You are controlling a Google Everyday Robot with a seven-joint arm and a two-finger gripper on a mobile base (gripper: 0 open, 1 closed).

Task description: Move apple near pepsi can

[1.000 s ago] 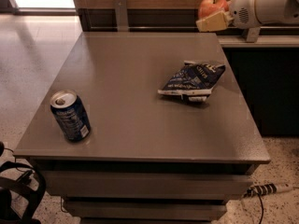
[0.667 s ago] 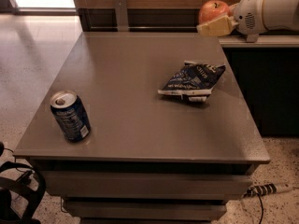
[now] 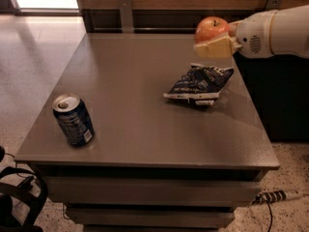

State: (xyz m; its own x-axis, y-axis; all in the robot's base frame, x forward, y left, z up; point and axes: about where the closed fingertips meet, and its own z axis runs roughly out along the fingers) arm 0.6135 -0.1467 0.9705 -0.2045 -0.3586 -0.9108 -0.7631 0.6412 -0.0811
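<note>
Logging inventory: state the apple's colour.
Apple: red-orange with a yellowish patch, camera view; gripper holds it aloft near the snack bag.

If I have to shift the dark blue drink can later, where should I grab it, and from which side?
Grip the dark blue drink can across its round wall at mid-height, coming in level from the picture's right. It stands upright near the grey table's front-left corner. The gripper, at far right, holds the round red-orange apple.

Dim, perhaps blurred, end effector (image 3: 213, 38) lit upper-right
</note>
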